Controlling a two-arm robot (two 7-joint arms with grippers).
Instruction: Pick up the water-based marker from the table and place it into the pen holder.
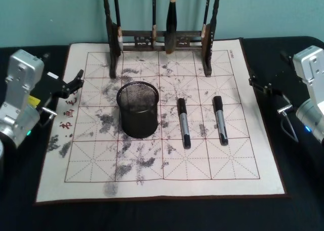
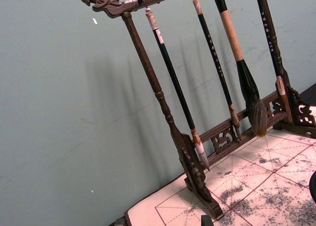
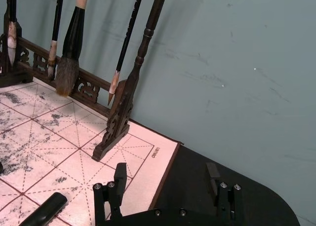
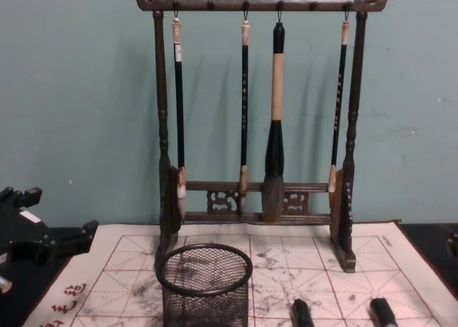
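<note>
On the white mat, two look-alike markers, the left marker [image 1: 184, 123] and the right marker [image 1: 219, 120], lie beside the mesh pen holder [image 1: 137, 109], while the left claw [image 1: 78, 80] and right claw [image 1: 254, 83] wait open at the sides, so grabbing the wrong one or rolling it seems likely, their labels being unreadable.

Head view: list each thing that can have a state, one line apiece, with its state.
pen holder: upright, empty.
left marker: lying flat on the mat.
right marker: lying flat on the mat.
brush rack: upright, four brushes hanging.
left gripper: jaws open, empty, at the mat's left edge.
right gripper: jaws open, empty, at the mat's right edge.
</note>
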